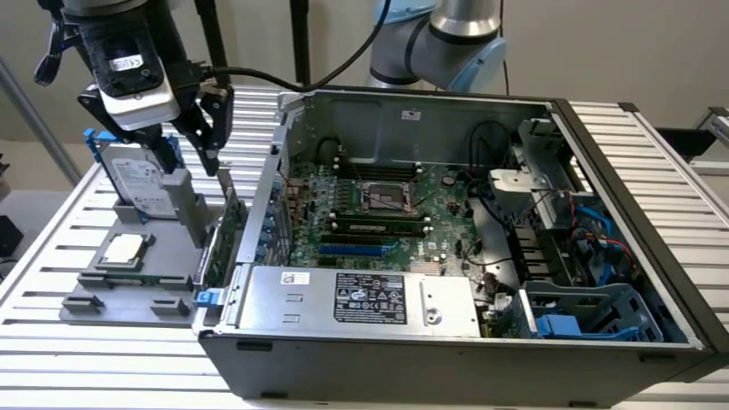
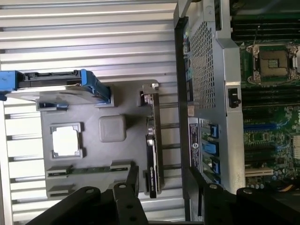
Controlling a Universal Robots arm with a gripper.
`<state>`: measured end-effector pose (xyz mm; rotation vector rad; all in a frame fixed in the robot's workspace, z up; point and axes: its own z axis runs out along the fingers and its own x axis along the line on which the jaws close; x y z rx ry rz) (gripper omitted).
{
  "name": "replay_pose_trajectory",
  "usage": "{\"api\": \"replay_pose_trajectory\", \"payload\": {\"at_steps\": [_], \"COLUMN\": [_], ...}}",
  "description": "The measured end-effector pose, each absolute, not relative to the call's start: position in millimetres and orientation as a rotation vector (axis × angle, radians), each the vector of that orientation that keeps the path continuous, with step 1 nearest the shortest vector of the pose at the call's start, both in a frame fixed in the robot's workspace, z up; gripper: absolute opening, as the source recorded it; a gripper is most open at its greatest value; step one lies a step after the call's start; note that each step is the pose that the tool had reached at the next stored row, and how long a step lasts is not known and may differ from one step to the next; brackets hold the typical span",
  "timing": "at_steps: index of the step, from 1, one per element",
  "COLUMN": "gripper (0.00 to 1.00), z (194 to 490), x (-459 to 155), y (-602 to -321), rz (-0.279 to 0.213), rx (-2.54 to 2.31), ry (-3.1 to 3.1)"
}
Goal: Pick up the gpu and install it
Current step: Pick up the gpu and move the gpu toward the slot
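The gpu point(image 1: 231, 229) stands on edge in a grey parts holder point(image 1: 125, 295), right beside the open computer case's point(image 1: 638, 196) side wall. The wrist view catches the gpu point(image 2: 152, 145) edge-on as a thin dark card with a metal bracket at one end. My gripper point(image 1: 194, 164) hangs above the holder, over the gpu's far end, and does not touch it. It is open with nothing between its fingers. In the wrist view my gripper point(image 2: 164, 185) straddles the card's line, one black finger point(image 2: 132, 180) on each side. The motherboard point(image 1: 387, 213) lies exposed inside the case.
A silver hard drive in a blue frame point(image 1: 142, 179) stands upright in the holder. A square CPU chip point(image 1: 123, 248) lies flat in front of it. The power supply point(image 1: 364, 295) fills the case's near side. A blue slot point(image 1: 358, 250) shows on the board.
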<state>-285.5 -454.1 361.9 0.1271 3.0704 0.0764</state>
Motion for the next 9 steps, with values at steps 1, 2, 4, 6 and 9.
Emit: {"api": "replay_pose_trajectory", "payload": {"at_steps": [1, 2, 4, 6, 9], "gripper": [1.00, 1.00, 1.00, 1.00, 1.00], "z": [360.1, 358.3, 354.7, 351.1, 345.5], "x": [-285.9, -286.2, -286.8, -287.1, -287.7], "y": [-454.1, -454.2, -454.5, -454.7, -455.2], "rz": [0.076, 0.076, 0.077, 0.077, 0.077], "rx": [0.127, 0.127, 0.127, 0.127, 0.127], "ry": [3.070, 3.070, 3.069, 3.069, 3.069]}}
